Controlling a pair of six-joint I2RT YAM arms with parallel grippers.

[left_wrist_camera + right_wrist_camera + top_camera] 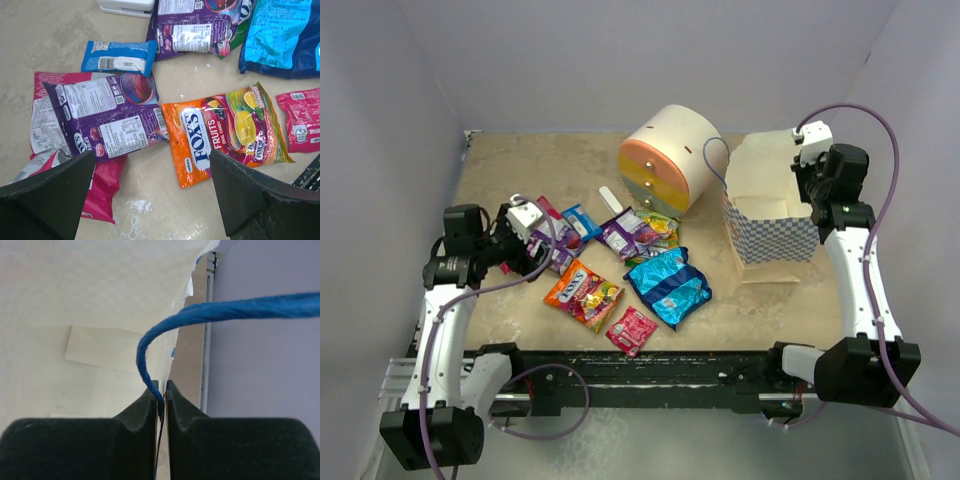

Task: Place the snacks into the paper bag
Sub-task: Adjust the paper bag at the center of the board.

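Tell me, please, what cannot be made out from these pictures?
- Right wrist view: the floor of the paper bag, its near part blocked by the right claw.
- Left wrist view: the left pink packet, mostly under the nearer purple packet.
- Left wrist view: the large blue packet and white stick, cut off at the top edge.
- Top view: the right claw's fingertips, lost against its dark wrist.
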